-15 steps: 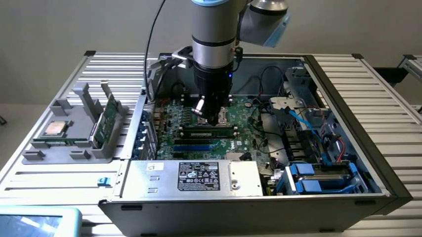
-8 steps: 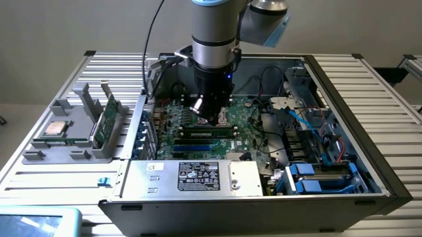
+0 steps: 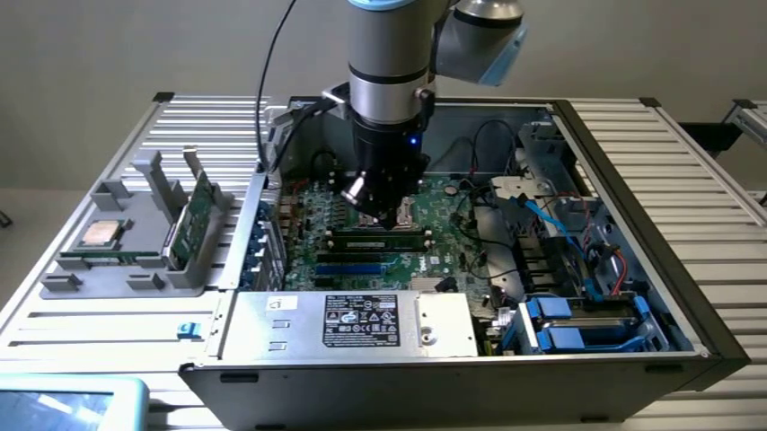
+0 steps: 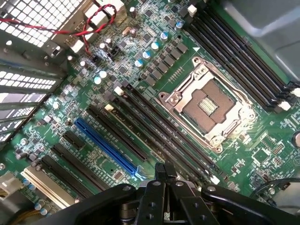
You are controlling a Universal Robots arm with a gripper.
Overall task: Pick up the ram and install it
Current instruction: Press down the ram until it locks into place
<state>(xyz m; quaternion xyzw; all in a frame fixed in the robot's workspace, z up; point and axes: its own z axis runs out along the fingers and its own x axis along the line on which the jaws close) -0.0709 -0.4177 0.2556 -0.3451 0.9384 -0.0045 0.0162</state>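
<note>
Gripper sat at frame center over the motherboard, jaws fully closed and holding nothing I could see. Ram stood upright in the gray holder at frame left. Risk: closed jaws pressing the board could damage a slot.

Even, soft overhead light, mild glare on the motherboard sockets, gripper housing dark, slightly blurred
</note>
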